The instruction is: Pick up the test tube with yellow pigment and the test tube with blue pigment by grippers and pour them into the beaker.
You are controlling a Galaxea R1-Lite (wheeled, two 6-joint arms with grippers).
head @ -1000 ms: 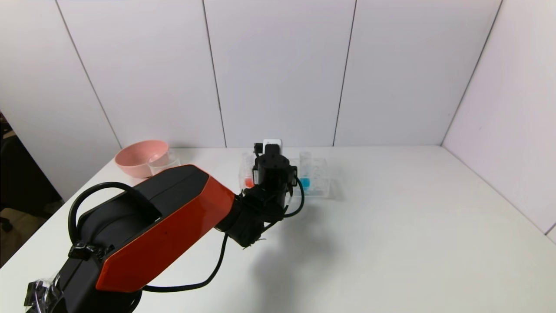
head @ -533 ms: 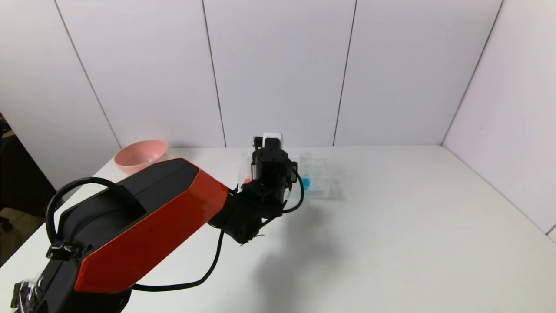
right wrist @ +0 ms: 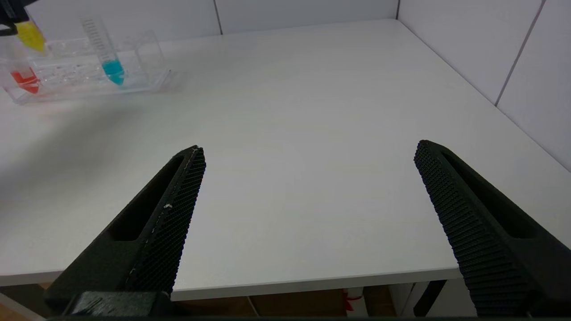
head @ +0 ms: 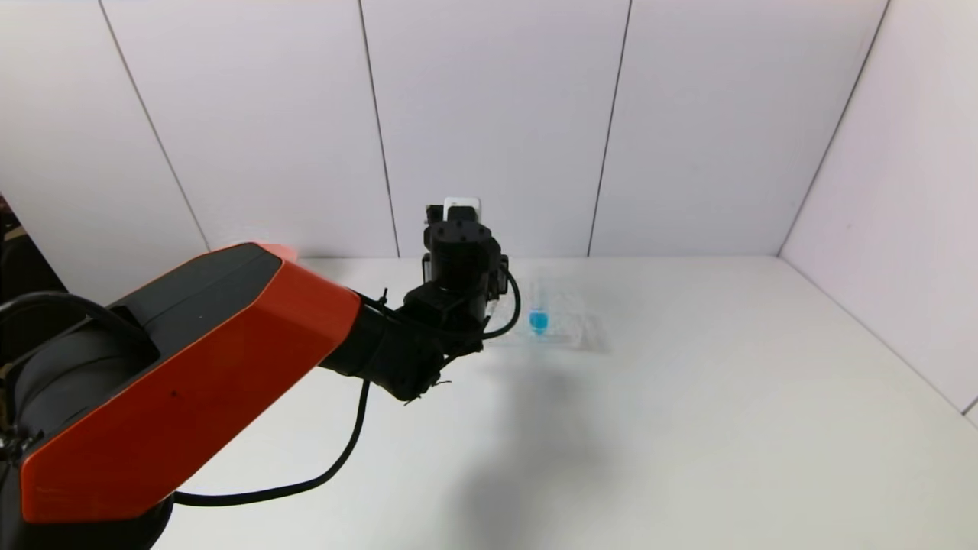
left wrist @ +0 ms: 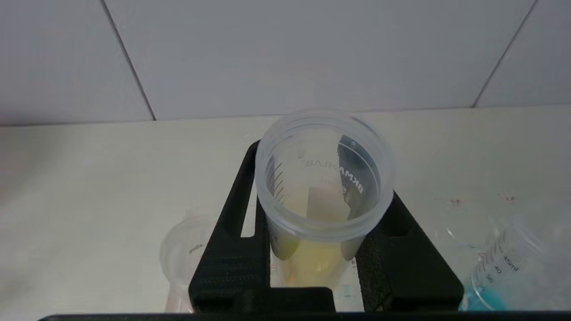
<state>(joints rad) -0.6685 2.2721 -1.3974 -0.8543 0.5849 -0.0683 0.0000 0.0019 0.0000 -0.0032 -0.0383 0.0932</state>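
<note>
Yellow tube [left wrist: 323, 187]: clamped upright between the left gripper [left wrist: 321, 249] jaws, raised above the rack [right wrist: 147, 76], yellow liquid at its bottom.
Blue tube [head: 539, 309]: standing in the rack, next to a red tube [right wrist: 22, 76].
Right gripper [right wrist: 308, 214]: parked near the table [right wrist: 312, 111] edge, jaws wide apart, empty.
Beaker: hidden behind the left arm.
Advice: keep the tube vertical in transit; tilt only once over the beaker's mouth.

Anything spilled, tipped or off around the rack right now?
No spill or damage shows. The left gripper is shut on the yellow tube, lifted out of the rack. The blue tube stands straight in the rack; the red tube sits beside it. The right gripper hangs open, away from the rack.
</note>
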